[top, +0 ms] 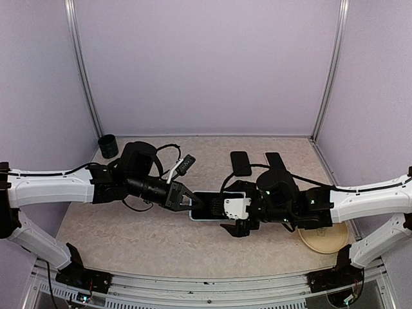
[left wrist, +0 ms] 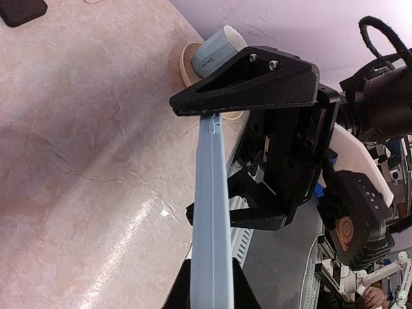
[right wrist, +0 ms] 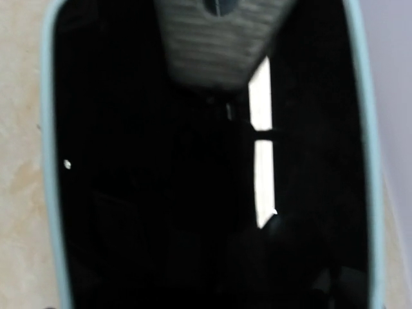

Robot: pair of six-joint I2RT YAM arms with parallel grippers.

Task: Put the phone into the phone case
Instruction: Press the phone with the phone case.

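Tabletop [top: 129,238] centre: the left claw [top: 187,201] is clamped on the case [left wrist: 212,212] rim, and the right claw [top: 226,209] gapes empty over the phone [right wrist: 161,193], seemingly inside, so uneven pressing might pop a corner out.

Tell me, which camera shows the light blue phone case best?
Top external: only there does the phone case show most of its outline. Left wrist shows just its thin edge; right wrist, a blurred close-up of its rim.

Both arms reach inward, left hand [top: 192,202] pinched shut, right hand [top: 226,210] spread wide.
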